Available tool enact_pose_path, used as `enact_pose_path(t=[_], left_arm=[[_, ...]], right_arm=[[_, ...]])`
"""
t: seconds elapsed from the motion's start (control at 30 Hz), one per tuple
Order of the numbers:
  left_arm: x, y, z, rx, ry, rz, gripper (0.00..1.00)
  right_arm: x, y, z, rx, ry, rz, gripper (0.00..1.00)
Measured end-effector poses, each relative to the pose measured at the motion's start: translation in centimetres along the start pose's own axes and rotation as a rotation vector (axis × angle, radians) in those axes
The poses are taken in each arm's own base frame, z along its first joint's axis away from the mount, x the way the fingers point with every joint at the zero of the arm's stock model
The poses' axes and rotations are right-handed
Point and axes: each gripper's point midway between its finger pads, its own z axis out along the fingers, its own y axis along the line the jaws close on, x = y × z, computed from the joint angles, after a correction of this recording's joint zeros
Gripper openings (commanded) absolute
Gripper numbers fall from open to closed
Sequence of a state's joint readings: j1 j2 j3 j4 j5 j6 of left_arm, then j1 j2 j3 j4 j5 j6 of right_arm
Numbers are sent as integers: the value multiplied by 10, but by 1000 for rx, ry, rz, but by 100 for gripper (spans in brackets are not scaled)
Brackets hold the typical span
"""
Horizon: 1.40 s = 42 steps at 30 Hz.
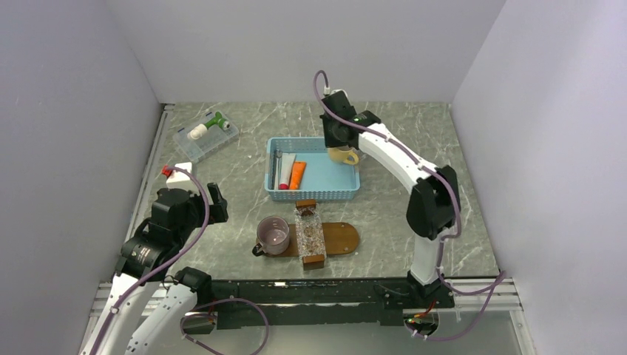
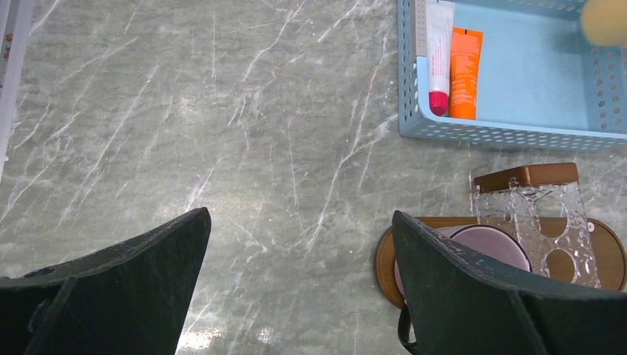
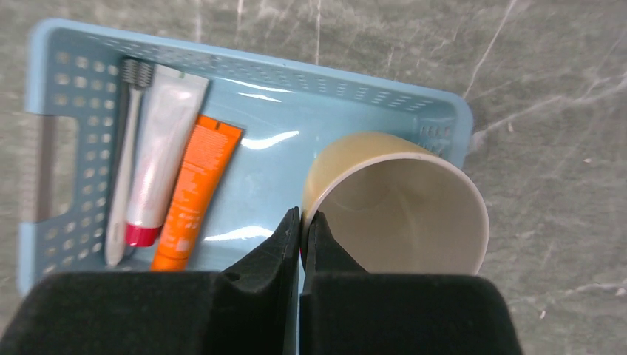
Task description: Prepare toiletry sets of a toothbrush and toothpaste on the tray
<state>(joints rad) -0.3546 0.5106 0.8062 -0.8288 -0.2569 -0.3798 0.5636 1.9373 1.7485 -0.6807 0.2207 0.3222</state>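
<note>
Storage in the basket, at 12 o'clock from the tray, is noted for toothpaste and toothbrush; the cup is clenched by right gripper jaws; left gripper jaws are released.

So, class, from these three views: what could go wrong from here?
The right gripper seems to pinch the yellow cup by one thin edge; it may slip and fall into the blue basket, onto the toothpaste. The tray already carries a purple mug and a glass holder, so room for sets looks tight.
</note>
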Motion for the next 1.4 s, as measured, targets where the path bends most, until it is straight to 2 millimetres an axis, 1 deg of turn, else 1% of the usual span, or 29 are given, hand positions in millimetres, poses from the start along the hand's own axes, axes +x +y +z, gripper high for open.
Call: enact_pose_path(t=[0.13,0.23,0.27,0.33,0.43,0.5,0.6,0.73,0.9,1.1,1.3,1.4], left_arm=[[0,0,0,1,-2,-1,99],[0,0,0,1,-2,-1,99],[0,0,0,1,-2,-2,99],[0,0,0,1,-2,-2,99],[0,0,0,1,-2,-2,99],[0,0,0,1,-2,-3,99],[0,0,0,1,-2,-2,100],[0,0,0,1,-2,-2,99],[0,0,0,1,-2,-2,99],[0,0,0,2,-2,-2,99],[0,0,0,1,-2,-3,99],[0,0,0,1,-2,-3,99]], right_arm=[[-22,3,-43,-34,-91,4,0],[-31,5,-73,-62,-146,-2,0],[-33,8,-84,-73,-163,-10,0],[-32,11,-100,-89,-186,-25,0],[-26,16,-120,-108,-202,-55,0],[-19,18,-130,-111,-204,-78,0],[-2,21,-144,-115,-196,-121,0],[27,19,-163,-125,-170,-167,0],[63,15,-179,-140,-129,-218,0],[108,11,-186,-139,-45,-304,0],[148,20,-190,-151,37,-424,0],[163,20,-187,-156,70,-462,0]])
